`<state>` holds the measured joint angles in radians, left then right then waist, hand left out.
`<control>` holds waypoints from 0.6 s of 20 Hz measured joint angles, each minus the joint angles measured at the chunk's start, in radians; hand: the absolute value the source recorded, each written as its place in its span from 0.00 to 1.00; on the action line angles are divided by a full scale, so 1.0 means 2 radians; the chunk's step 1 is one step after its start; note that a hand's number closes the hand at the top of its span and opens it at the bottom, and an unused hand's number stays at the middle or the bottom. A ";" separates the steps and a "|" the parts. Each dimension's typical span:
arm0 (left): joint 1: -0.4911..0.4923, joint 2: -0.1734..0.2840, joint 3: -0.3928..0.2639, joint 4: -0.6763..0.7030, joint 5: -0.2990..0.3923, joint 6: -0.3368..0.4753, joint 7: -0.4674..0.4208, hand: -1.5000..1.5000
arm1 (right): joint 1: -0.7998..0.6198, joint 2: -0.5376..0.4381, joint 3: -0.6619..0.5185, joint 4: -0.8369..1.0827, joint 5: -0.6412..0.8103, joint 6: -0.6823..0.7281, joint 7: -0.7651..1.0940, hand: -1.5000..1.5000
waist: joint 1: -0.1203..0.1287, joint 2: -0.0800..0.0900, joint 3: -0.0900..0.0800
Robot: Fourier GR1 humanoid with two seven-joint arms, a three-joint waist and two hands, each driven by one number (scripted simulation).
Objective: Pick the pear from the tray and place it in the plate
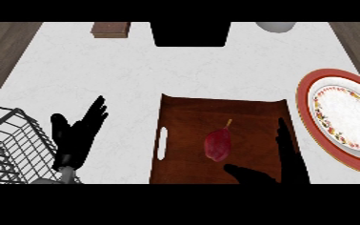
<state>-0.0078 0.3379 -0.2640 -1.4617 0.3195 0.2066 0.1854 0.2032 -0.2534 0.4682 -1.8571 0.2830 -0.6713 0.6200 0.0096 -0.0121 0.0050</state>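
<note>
A white marbled tabletop [141,71] seen from above. Near the middle lies a brown wooden tray [186,119] with a slot handle in its left wall. On the tray's floor, a little left of centre, lies a dark red pear [218,144], its thin stem pointing up and away.

The right hand [277,174] comes in at the lower edge, over the tray's right part: fingers [283,136] straight and released, thumb spread toward the pear, just beside the fruit but not touching it.

Past the tray's right wall sits a red-rimmed plate [307,106] with a floral white centre (cut off by the view's edge).

The left hand [76,133] rests open, fingers up, left of the tray, beside a wire basket [21,143].

Along the far edge: a small brown box [110,29], a black object [190,34], a pale rounded thing [275,26].
</note>
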 measured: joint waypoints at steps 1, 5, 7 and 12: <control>0.000 -0.002 0.002 0.002 0.000 -0.002 -0.003 0.50 | -0.010 0.003 0.000 -0.002 0.005 0.005 0.014 0.00 | 0.000 0.000 0.001; 0.007 -0.005 0.001 -0.007 -0.006 -0.002 -0.006 0.50 | -0.032 0.030 0.005 0.027 0.024 0.003 0.018 0.00 | -0.001 0.000 0.000; 0.009 -0.005 0.001 -0.011 -0.010 -0.001 0.004 0.50 | -0.037 0.036 0.005 0.032 0.035 0.006 0.027 0.00 | -0.001 0.000 0.000; 0.007 -0.007 0.002 -0.007 -0.010 -0.005 0.006 0.50 | -0.056 0.050 0.006 0.068 0.071 0.016 0.059 0.00 | -0.001 -0.001 0.001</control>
<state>0.0057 0.3246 -0.2597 -1.4757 0.3002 0.1971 0.1964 0.0916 -0.1532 0.4804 -1.7218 0.4242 -0.6393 0.7372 0.0067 -0.0138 0.0062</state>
